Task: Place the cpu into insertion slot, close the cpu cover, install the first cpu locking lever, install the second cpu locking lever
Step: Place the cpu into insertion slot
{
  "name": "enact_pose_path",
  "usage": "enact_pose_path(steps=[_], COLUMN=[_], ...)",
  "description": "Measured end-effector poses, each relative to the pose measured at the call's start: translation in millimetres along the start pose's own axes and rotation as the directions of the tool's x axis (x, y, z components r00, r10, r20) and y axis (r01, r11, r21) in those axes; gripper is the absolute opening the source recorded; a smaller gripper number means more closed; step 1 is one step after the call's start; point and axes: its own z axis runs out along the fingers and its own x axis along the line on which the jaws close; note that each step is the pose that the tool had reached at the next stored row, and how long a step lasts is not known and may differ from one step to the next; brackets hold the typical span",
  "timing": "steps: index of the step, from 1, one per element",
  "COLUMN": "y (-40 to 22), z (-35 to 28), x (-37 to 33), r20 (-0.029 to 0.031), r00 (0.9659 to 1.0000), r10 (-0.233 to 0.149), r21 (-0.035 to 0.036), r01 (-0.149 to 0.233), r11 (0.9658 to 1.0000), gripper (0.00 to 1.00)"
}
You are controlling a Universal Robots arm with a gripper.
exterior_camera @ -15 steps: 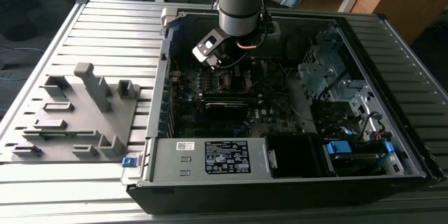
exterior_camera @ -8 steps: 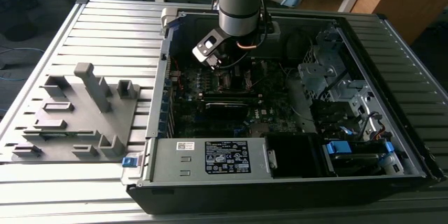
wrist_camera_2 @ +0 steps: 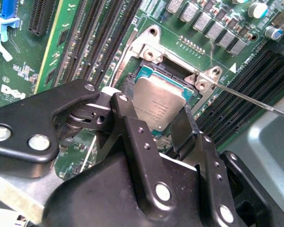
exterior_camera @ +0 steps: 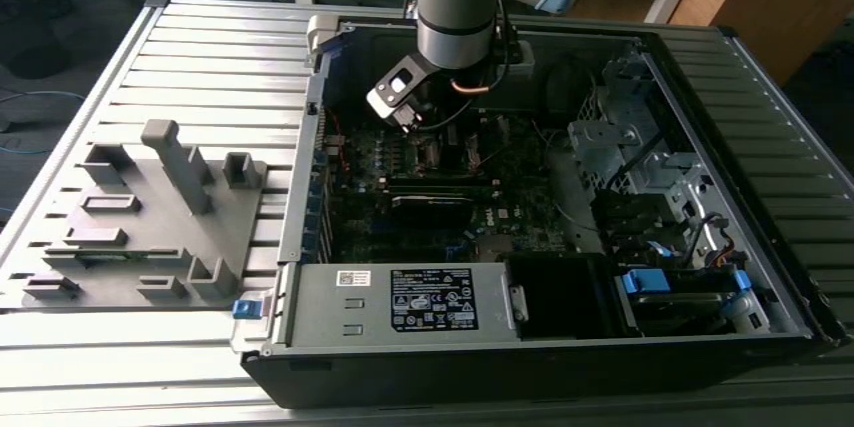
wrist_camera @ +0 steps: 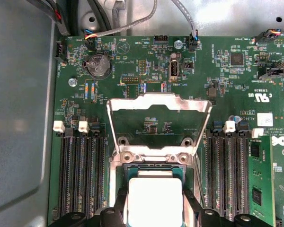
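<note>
Exterior view: even, soft daylight; table (exterior_camera: 200,47) slats bright at 10 o'clock, PC case (exterior_camera: 534,372) interior dim, shadowed under the arm (exterior_camera: 461,7). First wrist view: cpu (wrist_camera: 154,201) top blown white w/ glare; cpu cover (wrist_camera: 158,101) gleams.

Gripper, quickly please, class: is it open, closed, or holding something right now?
Gripper: closed on the chip, holding it at the socket; the cover stands open.
</note>
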Motion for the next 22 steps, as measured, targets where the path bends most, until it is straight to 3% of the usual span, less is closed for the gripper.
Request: enact_pose_path(steps=[9, 15, 22], y=[0.0, 0.6, 0.9], z=[-0.4, -9.2, -14.4], x=[0.0, 0.3, 0.5], r20=[0.0001, 0.0, -0.0001], r00=[1.0, 1.0, 1.0], r10=[0.0, 0.0, 0.0], r21=[0.0001, 0.0, 0.0], r01=[0.0, 0.0, 0.0], r11=[1.0, 1.0, 1.0], gripper=[0.61, 0.61, 0.61])
